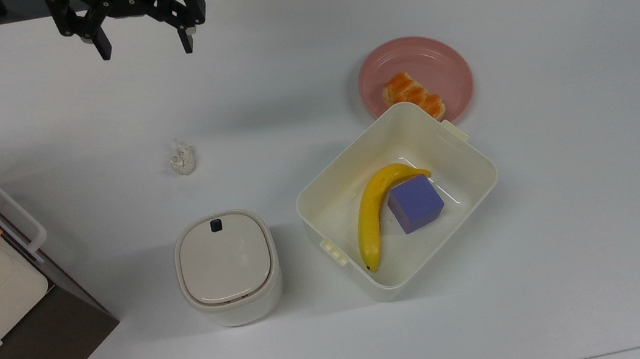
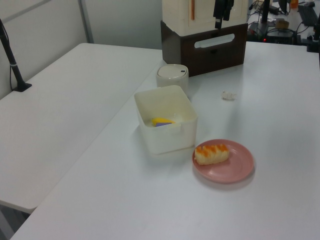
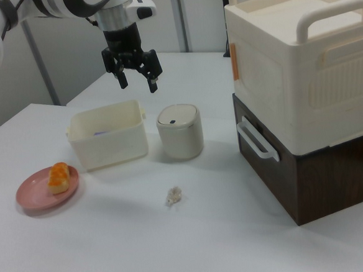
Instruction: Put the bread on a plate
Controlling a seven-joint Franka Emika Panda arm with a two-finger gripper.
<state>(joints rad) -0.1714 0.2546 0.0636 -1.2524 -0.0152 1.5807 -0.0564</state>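
Observation:
The bread [image 1: 412, 96], an orange-glazed bun, lies on the pink plate [image 1: 442, 65] at the top view's right, just behind the cream tub. The left view has the bread [image 2: 212, 153] on the plate [image 2: 237, 167] in the foreground; the right view has the bread [image 3: 58, 176] on the plate [image 3: 33, 197] at its left. My gripper [image 1: 145, 46] hangs open and empty high over the table's far edge, far to the top view's left of the plate. It also shows in the right view [image 3: 138, 84] and the left view [image 2: 219, 24].
A cream tub [image 1: 322, 195] holds a yellow banana [image 1: 370, 216] and a purple cube [image 1: 415, 203]. A lidded cream canister [image 1: 226, 268] stands beside it. A small whitish lump [image 1: 183, 158] lies mid-table. A brown-and-cream box [image 3: 303, 90] fills the right view's right.

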